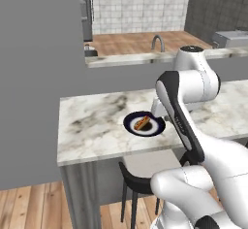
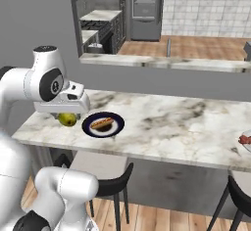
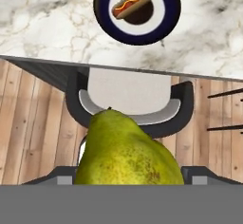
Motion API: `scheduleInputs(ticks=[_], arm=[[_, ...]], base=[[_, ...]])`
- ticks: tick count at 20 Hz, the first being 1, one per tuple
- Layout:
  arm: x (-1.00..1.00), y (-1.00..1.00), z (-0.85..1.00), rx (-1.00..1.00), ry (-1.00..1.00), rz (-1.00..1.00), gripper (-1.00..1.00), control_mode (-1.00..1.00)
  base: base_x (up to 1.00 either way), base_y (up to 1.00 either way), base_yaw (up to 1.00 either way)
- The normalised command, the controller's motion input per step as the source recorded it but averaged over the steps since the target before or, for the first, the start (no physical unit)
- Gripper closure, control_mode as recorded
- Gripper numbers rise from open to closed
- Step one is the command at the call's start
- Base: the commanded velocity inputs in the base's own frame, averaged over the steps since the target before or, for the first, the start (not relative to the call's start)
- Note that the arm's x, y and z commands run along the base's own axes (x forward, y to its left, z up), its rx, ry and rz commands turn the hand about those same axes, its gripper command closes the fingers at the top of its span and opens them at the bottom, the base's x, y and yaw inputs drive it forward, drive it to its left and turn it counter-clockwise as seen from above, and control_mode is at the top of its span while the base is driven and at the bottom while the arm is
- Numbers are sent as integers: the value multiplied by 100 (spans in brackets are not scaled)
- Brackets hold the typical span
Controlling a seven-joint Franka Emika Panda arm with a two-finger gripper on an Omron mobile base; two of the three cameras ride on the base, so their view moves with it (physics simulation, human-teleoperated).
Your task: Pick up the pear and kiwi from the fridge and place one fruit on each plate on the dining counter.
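The pear is sitting between the jaws of the gripper, which are closing on its sides and holding it. It is showing a yellow-green skin speckled with small brown and reddish flecks, broad at the body and narrowing to a rounded top with a tiny dark stem. In the right base view the pear is hanging under the hand, just beside the navy-rimmed plate, over the near edge of the marbled tabletop. The plate is carrying a hot dog with a yellow line of mustard on its white centre. Below the tabletop edge, a dark stool with a pale seat is standing on the wooden floor.
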Motion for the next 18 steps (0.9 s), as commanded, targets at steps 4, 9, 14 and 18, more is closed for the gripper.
scheduleInputs(ticks=[4,9,14,18], arm=[[78,0,0,0,1,10,100,-100],[54,-4,-7,-1,13,10,100,-100],[43,0,-17,-2,13,14,100,-100],[59,-8,-43,-3,9,17,100,-100]], base=[[0,0,0],[0,0,0],[0,0,0],[0,0,0]])
